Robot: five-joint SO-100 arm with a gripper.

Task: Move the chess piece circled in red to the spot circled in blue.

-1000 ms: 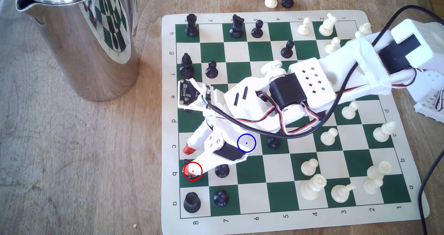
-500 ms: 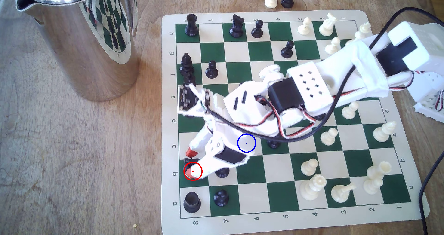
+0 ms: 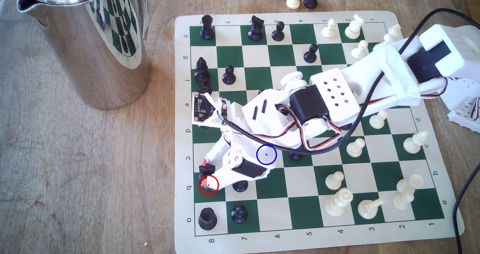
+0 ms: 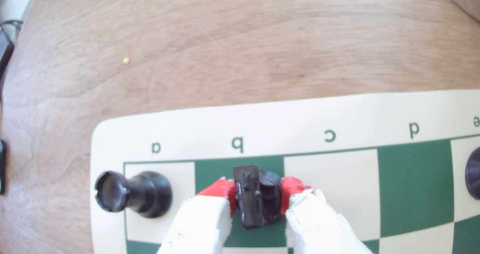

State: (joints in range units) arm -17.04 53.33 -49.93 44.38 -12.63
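From where the exterior view looks down, the white printed gripper with red-tipped fingers [image 3: 207, 175] has its tips either side of the small black plastic knight with the horse-head top [image 3: 206, 170], which sits on the green square marked with the red ring, one square up the board's edge file from the black rook with the hollow top [image 3: 207, 219]. The cream square with the thin blue ring and centre dot [image 3: 266, 154] lies two files further into the board from that rook and one rank beyond the knight, partly under the arm's white body, and it holds no piece. In the wrist view, the gripper [image 4: 258, 195] shows both red pads [image 4: 220, 191] pressed against the knight [image 4: 253, 197], so the jaws look clamped on it, with the piece apparently tilted between them; the rook [image 4: 132, 194] stands one square away. As I judge it, the grasp is made but the lift, the carry to the blue-ringed square and the release all remain.
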